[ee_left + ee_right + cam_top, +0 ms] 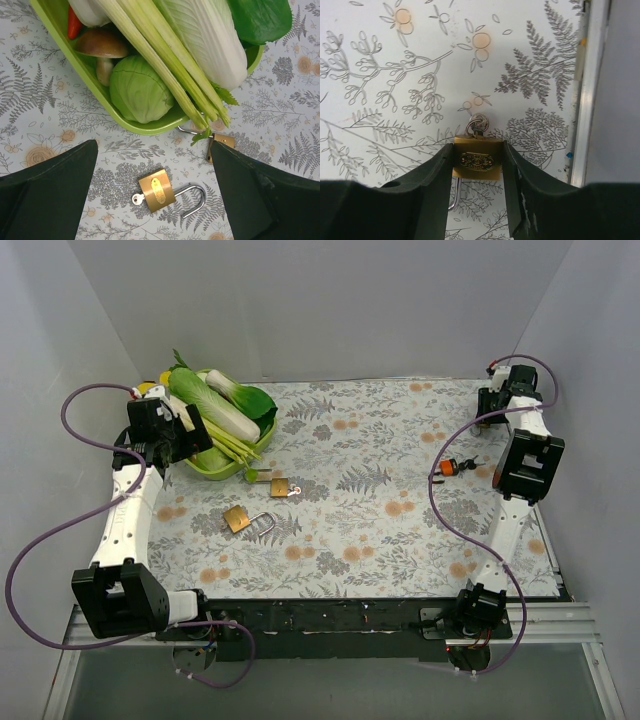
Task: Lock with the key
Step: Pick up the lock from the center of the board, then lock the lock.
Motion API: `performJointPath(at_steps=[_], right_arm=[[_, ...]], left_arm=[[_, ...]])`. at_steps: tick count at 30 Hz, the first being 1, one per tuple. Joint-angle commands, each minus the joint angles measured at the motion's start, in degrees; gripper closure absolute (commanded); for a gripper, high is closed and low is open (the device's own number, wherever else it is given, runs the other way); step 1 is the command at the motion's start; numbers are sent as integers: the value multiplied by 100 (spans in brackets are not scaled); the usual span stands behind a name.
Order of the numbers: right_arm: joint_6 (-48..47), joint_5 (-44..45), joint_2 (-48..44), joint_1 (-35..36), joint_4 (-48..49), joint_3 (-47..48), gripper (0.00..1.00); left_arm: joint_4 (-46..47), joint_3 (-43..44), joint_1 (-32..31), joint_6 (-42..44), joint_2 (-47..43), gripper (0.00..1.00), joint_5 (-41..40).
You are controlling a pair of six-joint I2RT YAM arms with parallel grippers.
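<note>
By the tray — two padlocks

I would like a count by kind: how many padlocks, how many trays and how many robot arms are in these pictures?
Padlocks: 4 (open padlock, half-hidden padlock, gripped padlock in the right claw, orange padlock)
Green tray: 1
Robot arms: 2 (left arm, right arm)
Total: 7
</note>
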Motion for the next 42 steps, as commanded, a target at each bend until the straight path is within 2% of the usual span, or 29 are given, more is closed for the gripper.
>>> performJointPath(at_steps=[1,6,7,9,10,14,16,18,19,20,21,23,24,25,26,27,28,29,30,32,37,42], right_arm=[[-276,-775,-703,59,-429,-117,99],[-41,-1652,-1995,94,-334,-943,99],[73,-1794,-2432,111,-298,-1092,99],[450,-2154,-2830,147,-263,-1374,99],[574,-2252,-3172,216,-272,-1419,99],[1715,-2263,-3964,384,-246,-1891,99],[2340,-1894,-4553,550,-26,-2305,99],[2683,-1561,-5088,682,88,-2892,99],[3024,-1454,-5248,822,89,-3044,99],[3245,-1410,-5380,884,71,-3184,99],[3456,-1357,-5581,946,36,-3455,99],[4089,-1470,-5715,1165,-139,-3651,99],[4248,-1410,-5767,1262,-279,-3686,99],[4406,-1340,-5768,1515,-629,-3722,99],[4616,-1295,-5785,1657,-736,-3774,99],[4758,-1234,-5933,1876,-738,-3905,99],[4863,-1199,-6039,1957,-694,-4281,99],[4995,-1146,-6136,2053,-659,-4406,99],[5040,-1058,-6276,2254,-693,-4529,99],[5215,-979,-6374,2422,-711,-4819,99],[5357,-1145,-6480,2722,-694,-5145,99],[5550,-1286,-6550,2862,-676,-5321,99]], left_arm=[[254,173,-16,520,-223,2,573],[422,226,-16,865,-522,2,1688],[448,243,-16,944,-566,2,2378],[649,226,-16,971,-672,2,2988],[746,217,-24,936,-689,2,3574],[1291,226,-400,769,-681,2,3976],[1476,296,-769,1057,-637,2,3775],[1520,349,-1437,1522,-602,2,3178],[1573,332,-1709,2038,-584,2,2837],[1651,279,-2260,2304,-575,2,2555],[1844,157,-2544,2585,-575,2,1969],[2160,-89,-3385,3525,-593,2,1438],[2554,-212,-3652,3955,-602,3,949],[2819,-631,-4159,4768,-654,5,717],[3143,-861,-4390,5264,-698,7,489],[3973,-1194,-4584,5808,-742,8,278],[4425,-1737,-4751,6214,-794,14,223],[4812,-1986,-5014,7010,-795,16,214],[5460,-2154,-5147,7279,-751,18,179],[6044,-2393,-5499,7762,-524,27,91],[7029,-2683,-6429,8546,39,33,-742],[7698,-2657,-6923,8985,627,40,-1165]])
